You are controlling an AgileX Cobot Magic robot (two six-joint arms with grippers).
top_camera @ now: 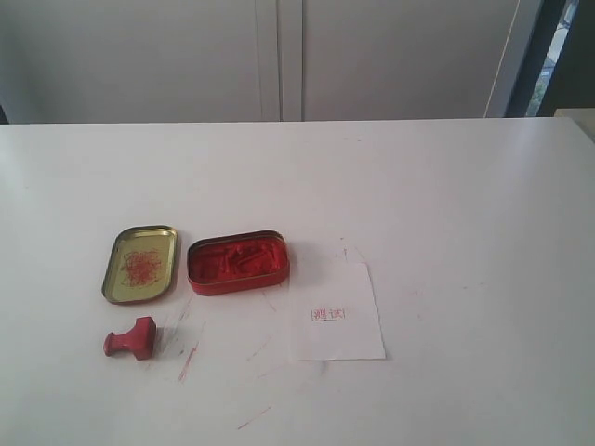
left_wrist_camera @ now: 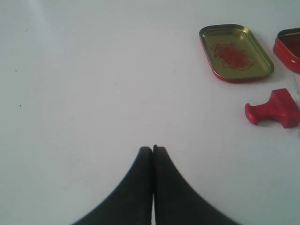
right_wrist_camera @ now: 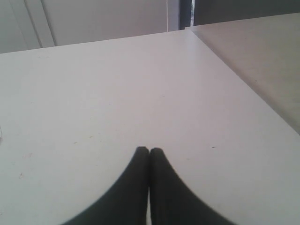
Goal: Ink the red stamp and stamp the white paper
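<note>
My left claw (left_wrist_camera: 153, 149) is clenched, its two dark fingers pressed flat together with nothing between them, hanging over bare white tabletop (top_camera: 446, 204). My right claw (right_wrist_camera: 149, 150) is clenched and empty as well, near a table edge. The small all-red hand stamp (top_camera: 132, 339) lies tipped on its side, knob handle pointing left in the exterior view, just in front of the gold-lined oblong lid (top_camera: 140, 263). Beside the lid sits the open red tin of ink paste (top_camera: 238, 262). The small white paper sheet (top_camera: 337, 311) lies just right of the tin and carries a small red rectangular mark (top_camera: 328, 314). Red smears (top_camera: 189, 360) streak the table between stamp and sheet.
</note>
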